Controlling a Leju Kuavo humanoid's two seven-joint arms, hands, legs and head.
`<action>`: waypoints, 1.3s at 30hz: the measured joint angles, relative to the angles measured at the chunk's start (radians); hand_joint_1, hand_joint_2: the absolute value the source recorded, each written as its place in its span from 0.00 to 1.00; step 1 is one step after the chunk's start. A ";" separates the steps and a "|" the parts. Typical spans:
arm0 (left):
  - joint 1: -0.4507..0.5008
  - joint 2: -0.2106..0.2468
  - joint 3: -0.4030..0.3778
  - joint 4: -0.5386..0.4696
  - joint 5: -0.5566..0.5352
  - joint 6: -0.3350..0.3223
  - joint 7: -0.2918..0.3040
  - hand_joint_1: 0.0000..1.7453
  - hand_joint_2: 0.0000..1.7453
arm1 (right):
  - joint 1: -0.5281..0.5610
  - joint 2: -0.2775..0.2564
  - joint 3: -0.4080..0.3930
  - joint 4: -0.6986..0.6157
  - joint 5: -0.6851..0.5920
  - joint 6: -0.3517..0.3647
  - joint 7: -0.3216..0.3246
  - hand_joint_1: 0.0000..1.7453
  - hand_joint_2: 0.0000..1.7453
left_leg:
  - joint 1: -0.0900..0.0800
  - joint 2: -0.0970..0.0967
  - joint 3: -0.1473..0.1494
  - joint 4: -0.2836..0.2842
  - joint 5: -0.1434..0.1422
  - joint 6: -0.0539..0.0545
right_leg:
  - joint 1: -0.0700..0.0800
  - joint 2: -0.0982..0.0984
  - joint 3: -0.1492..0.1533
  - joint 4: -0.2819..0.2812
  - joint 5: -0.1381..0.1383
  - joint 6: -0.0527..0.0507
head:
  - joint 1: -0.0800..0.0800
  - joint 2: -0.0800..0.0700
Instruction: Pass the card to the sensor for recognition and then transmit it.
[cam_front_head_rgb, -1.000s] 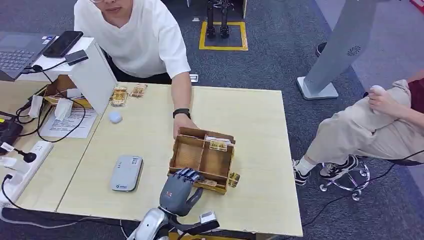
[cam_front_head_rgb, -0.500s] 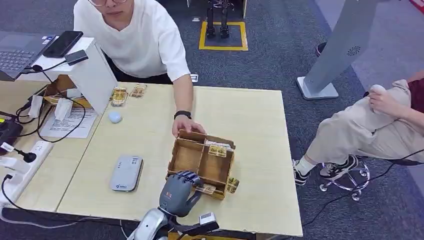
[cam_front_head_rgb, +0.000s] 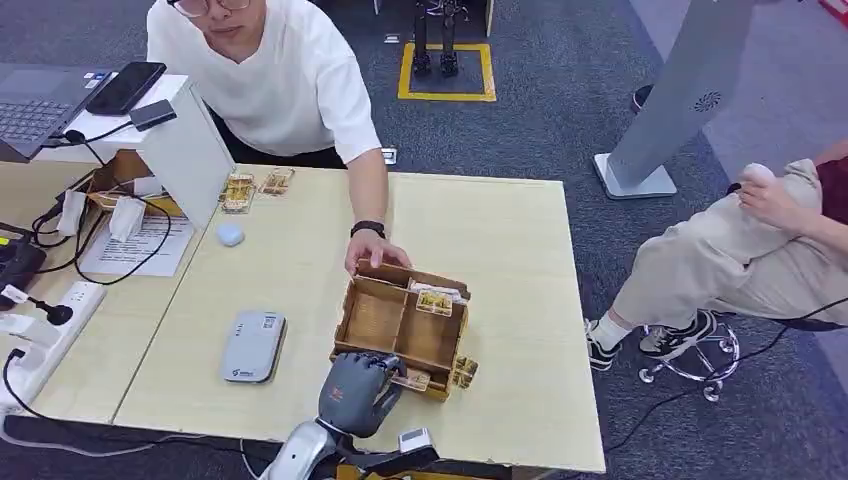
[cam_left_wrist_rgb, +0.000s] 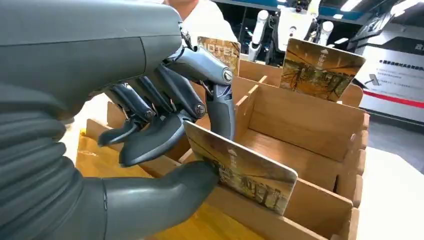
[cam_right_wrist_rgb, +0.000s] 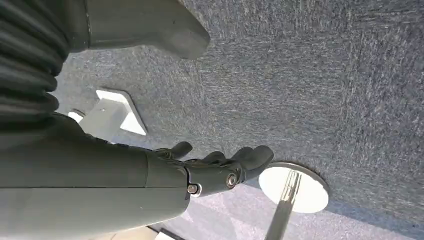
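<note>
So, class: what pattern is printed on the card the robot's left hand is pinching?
The card shows a brownish-gold scenic picture, clearest in the left wrist view.

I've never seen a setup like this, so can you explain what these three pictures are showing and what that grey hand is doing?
This is a humanoid robot with two arms. One picture looks down from its head; the other two come from cameras at its wrists. On the pale table stands a wooden box with compartments, steadied by a person's hand. The robot's left hand pinches a picture card between thumb and fingers at the box's near edge. Beside the box lies a grey card sensor. The right hand hangs over the carpet, holding nothing.
</note>
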 joint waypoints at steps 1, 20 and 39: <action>0.002 0.000 0.000 -0.002 0.005 0.002 -0.004 1.00 1.00 | 0.000 0.000 0.000 0.000 -0.001 0.000 -0.001 0.00 1.00 | 0.000 0.000 0.000 0.000 0.000 0.000 | 0.000 0.000 0.000 0.000 0.000 0.000 | 0.000 0.000; 0.035 -0.026 0.029 -0.108 0.237 0.053 -0.173 1.00 1.00 | 0.012 0.000 -0.008 0.000 -0.016 0.000 -0.032 0.00 1.00 | 0.000 0.000 0.000 0.000 0.000 0.000 | 0.000 0.000 0.000 0.000 0.000 0.000 | 0.000 0.000; 0.041 -0.085 0.142 -0.167 0.766 0.057 -0.400 1.00 1.00 | 0.033 -0.006 -0.048 0.000 -0.045 0.000 -0.052 0.00 1.00 | 0.000 0.000 0.000 0.000 0.000 0.000 | 0.000 0.000 0.000 0.000 0.000 0.000 | 0.000 0.000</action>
